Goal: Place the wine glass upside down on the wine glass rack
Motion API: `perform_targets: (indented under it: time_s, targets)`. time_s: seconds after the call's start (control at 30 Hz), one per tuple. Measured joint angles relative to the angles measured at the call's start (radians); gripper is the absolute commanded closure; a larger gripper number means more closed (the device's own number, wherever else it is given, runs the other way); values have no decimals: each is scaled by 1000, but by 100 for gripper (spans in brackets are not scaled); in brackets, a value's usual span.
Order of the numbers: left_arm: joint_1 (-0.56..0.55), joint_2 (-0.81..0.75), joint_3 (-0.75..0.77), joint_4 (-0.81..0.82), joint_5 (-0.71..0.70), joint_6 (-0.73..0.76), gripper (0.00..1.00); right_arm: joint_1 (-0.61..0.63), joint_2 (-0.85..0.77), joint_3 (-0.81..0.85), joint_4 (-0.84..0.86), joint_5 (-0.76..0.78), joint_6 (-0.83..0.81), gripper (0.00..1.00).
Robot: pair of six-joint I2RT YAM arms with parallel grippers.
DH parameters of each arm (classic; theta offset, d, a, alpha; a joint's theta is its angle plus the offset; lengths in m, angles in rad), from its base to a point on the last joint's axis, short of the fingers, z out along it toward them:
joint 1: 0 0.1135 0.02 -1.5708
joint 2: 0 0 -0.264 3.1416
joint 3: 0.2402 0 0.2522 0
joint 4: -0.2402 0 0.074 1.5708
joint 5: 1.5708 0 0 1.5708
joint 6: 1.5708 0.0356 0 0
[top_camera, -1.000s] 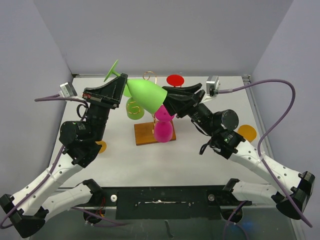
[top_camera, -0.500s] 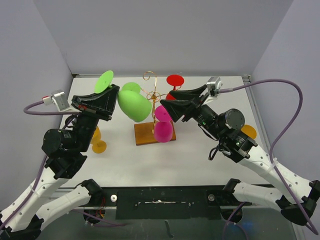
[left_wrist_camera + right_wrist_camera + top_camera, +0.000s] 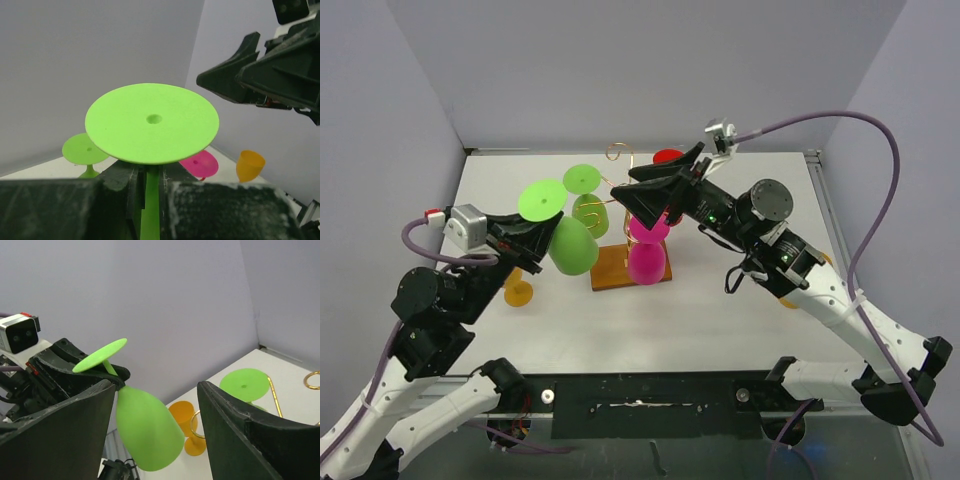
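Observation:
My left gripper [image 3: 546, 232] is shut on the stem of a green wine glass [image 3: 572, 245]. It holds the glass upside down and tilted, foot up [image 3: 152, 122], bowl down, just left of the wine glass rack [image 3: 620, 155]. The rack is gold wire on a brown wooden base [image 3: 610, 270]. My right gripper [image 3: 638, 193] is open and empty, raised above the rack. In the right wrist view the held glass [image 3: 147, 432] hangs ahead of and between my open fingers [image 3: 235, 430], not touching them. The stem [image 3: 150, 200] sits between the left fingers.
The rack carries a second green glass [image 3: 588, 212], a pink glass [image 3: 645, 262] and a red one [image 3: 668, 157]. An orange glass [image 3: 516, 290] stands on the table at left; another orange glass [image 3: 250, 165] is at right, mostly behind my right arm.
My left gripper has carried the green glass down and to the near left, turning it bowl down. My right gripper has opened wider, staying over the rack.

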Motion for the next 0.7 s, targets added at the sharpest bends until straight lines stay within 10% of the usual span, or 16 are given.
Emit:
perform_targets:
  time_s: [0.7]
  targets:
    - [0, -40, -172, -56, 103, 129, 100, 77, 246, 165, -240, -99, 149, 47]
